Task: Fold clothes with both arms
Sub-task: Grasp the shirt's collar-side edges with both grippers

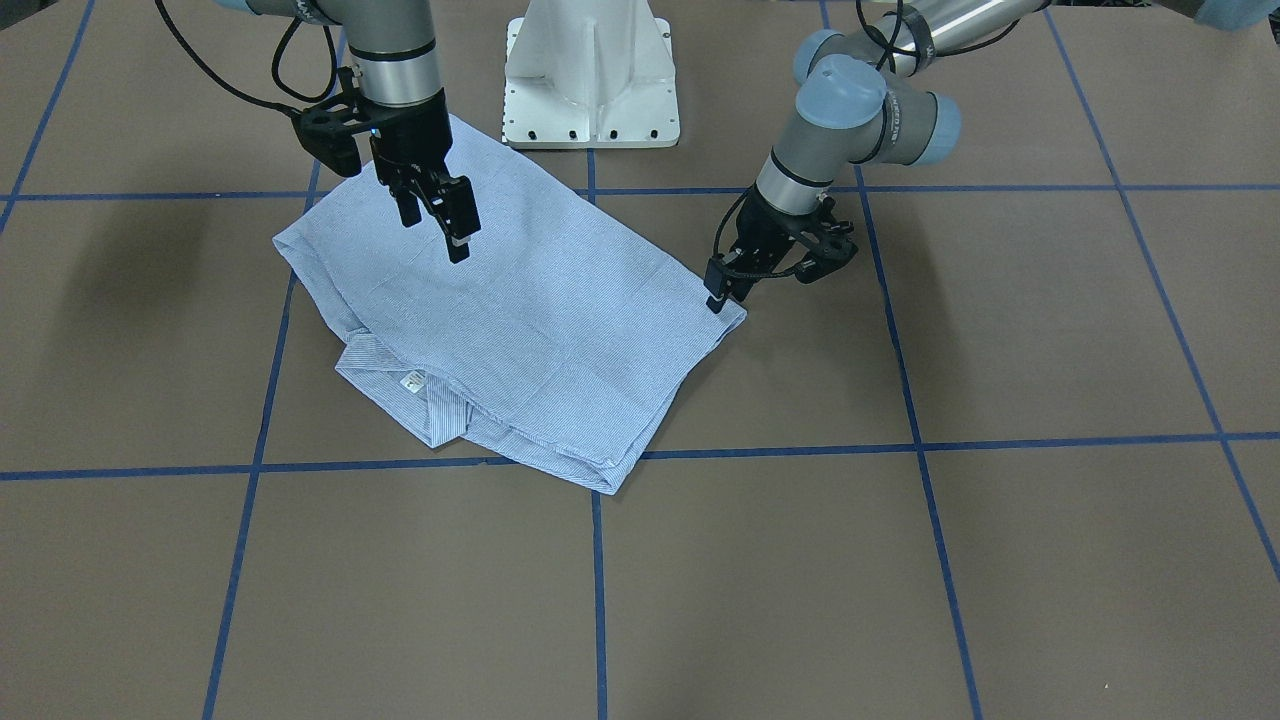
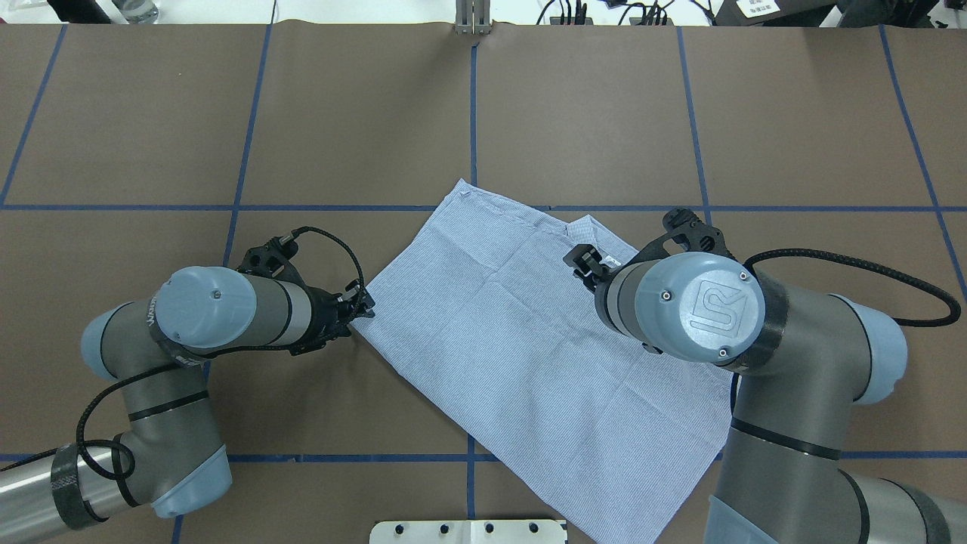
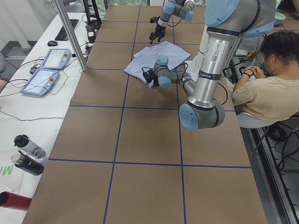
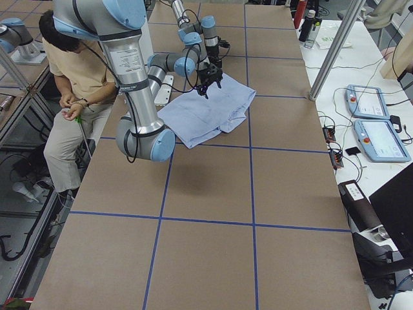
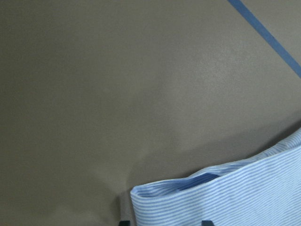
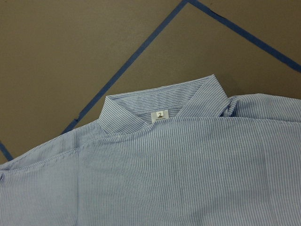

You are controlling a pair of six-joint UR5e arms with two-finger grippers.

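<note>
Light blue-and-white pinstriped button-up shirt [image 1: 540,330] lies part-folded on brown paper-covered desk [image 1: 900,560]. Left tool [image 1: 722,296] sits low at a shirt corner, jaws apart astride it, likely to pinch. Right tool [image 1: 437,225] spread wide, empty, hovers above shirt.

Soft pinstriped cloth shirt [image 1: 520,330] on matt brown paper-covered table [image 1: 900,580].

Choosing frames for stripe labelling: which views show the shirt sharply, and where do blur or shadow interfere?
Right wrist view: shirt stripes and neck label crisp. Left wrist view: soft focus, shadow beside the fold. Front-facing view: faint shadows on the table. Side views: too small for stripes.
</note>
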